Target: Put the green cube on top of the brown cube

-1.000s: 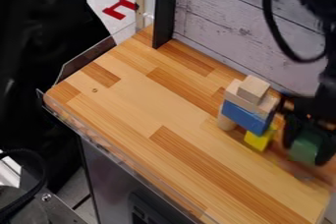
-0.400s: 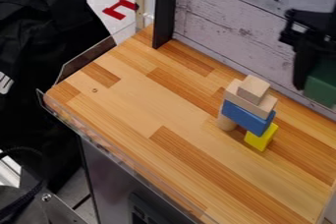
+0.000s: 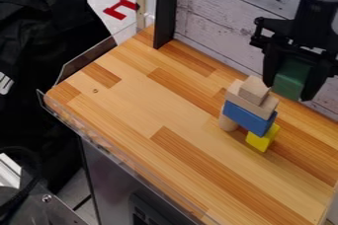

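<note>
Gripper [image 3: 289, 91], clamped on the green cube [image 3: 292, 79], has moved nearer the brown cube [image 3: 255, 89]; off-centre release could topple the tower [image 3: 249, 117]

Between two and three o'clock on the surface [image 3: 142, 110], the top cube [image 3: 253, 90] lies on the upper block [image 3: 245, 102], itself on the lower block [image 3: 247, 118], which bridges the cylinder [image 3: 227, 122] and, at the cylinder's four o'clock, the base block [image 3: 262, 141]. The other cube [image 3: 292, 82], at the top cube's two o'clock, is in the hand [image 3: 287, 91]. Behind stands the wall [image 3: 214, 19].
</note>
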`<state>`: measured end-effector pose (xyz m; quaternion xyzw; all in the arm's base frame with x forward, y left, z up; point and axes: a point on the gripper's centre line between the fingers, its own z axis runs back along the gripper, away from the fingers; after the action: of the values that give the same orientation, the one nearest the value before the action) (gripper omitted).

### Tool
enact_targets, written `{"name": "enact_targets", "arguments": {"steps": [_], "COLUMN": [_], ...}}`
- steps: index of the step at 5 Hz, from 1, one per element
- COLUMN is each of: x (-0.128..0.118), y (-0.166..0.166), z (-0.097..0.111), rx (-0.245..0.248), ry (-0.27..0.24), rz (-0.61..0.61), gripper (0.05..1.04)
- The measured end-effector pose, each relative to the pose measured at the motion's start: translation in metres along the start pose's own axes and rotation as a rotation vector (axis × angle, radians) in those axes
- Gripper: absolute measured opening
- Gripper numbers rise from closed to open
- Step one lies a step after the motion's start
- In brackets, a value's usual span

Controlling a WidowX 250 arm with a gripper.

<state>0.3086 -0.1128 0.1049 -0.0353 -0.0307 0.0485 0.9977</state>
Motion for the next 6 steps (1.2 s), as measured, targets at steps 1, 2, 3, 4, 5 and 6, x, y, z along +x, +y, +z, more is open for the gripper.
{"name": "enact_targets", "arguments": {"steps": [1,2,3,4,5,6], "x": [0.004,0.006,0.008,0.008,0.010,0.011], "y": [0.005,0.008,0.014,0.023,0.030,0.035], "z": [-0.011,-0.011,-0.011,-0.009,-0.008,-0.008], "rx": [0.005,0.006,0.012,0.020,0.024,0.022], "ry": [0.025,0.024,0.029,0.043,0.045,0.050], "rz": [0.006,0.008,0.012,0.027,0.033,0.040], "gripper": [0.594,0.594,0.594,0.595,0.595,0.595]}}
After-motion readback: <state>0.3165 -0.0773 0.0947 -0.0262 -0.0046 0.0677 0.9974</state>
